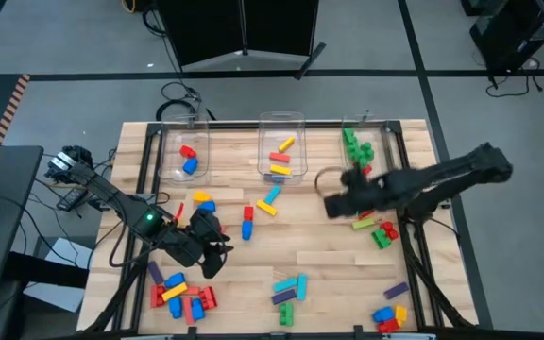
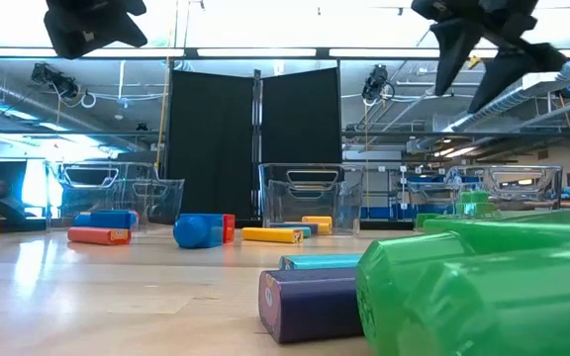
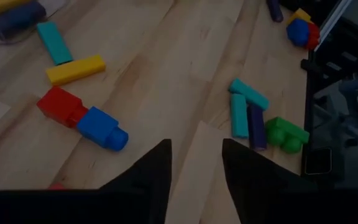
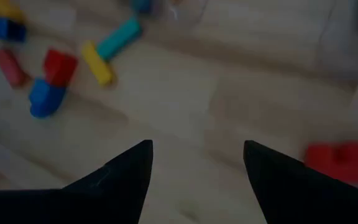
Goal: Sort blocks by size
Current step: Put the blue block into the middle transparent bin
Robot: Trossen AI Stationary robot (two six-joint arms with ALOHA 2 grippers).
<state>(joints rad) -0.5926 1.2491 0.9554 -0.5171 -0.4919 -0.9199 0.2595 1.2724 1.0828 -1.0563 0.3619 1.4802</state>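
- Green block (image 2: 483,292) fills the low view's near corner at 4 o'clock, a purple block (image 2: 300,302) touching it.
- Left gripper (image 1: 213,247) hovers at the table's 8 o'clock, fingers apart, empty.
- Right gripper (image 1: 332,196) hovers at 2 o'clock, fingers apart, empty.
- Blocks lie scattered on the table (image 1: 338,260) and in three bins (image 1: 281,146) at 12 o'clock.

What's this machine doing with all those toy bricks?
Two robot arms are sorting blocks into three clear bins at the table's far edge; each bin already holds a few. Right now neither holds a block: the left gripper hangs open above the table near the front-left pile, and the right gripper hangs open near the right-hand bin.
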